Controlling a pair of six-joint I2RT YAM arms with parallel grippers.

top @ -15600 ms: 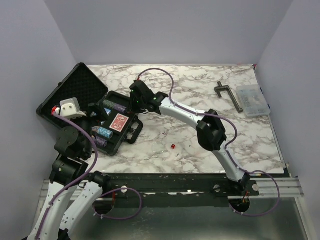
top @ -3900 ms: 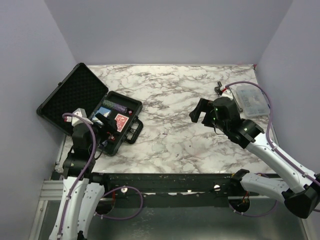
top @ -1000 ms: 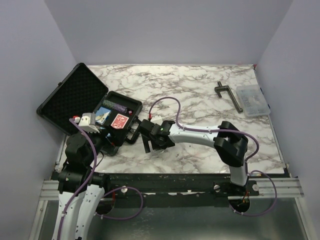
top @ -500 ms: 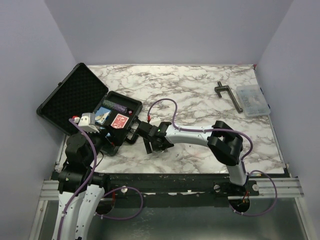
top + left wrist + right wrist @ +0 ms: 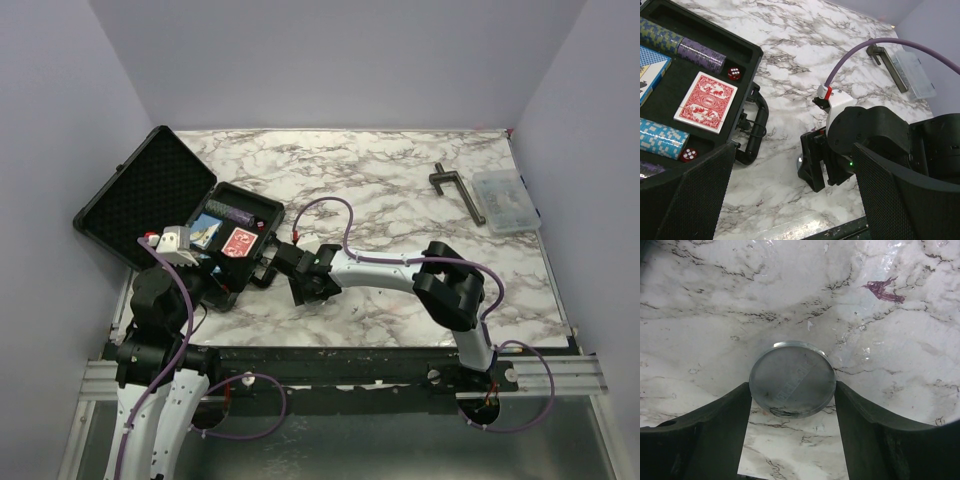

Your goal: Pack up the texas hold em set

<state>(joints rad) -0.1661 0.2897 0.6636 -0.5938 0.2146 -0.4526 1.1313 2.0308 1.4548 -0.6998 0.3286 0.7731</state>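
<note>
The black case [image 5: 262,212] lies open at the table's left, its foam lid [image 5: 148,190] tilted back. Inside the case [image 5: 753,54] sit a red card deck [image 5: 706,101], a purple chip stack [image 5: 702,50], a blue chip stack [image 5: 662,141] and two red dice [image 5: 734,73]. A flat clear plastic disc [image 5: 792,379] lies on the marble in front of the case handle [image 5: 757,131]. My right gripper [image 5: 791,392] is down over the disc, with both fingers touching its rim. My left gripper [image 5: 792,200] hovers open by the case's front corner, holding nothing.
A dark T-shaped clamp [image 5: 458,191] and a clear plastic compartment box [image 5: 506,200] lie at the back right. The right arm [image 5: 380,267] stretches across the front of the table. Grey walls close in the table on three sides.
The right gripper's fingers have closed in from wide open until they meet the disc's rim. The left arm has moved down and sideways.
</note>
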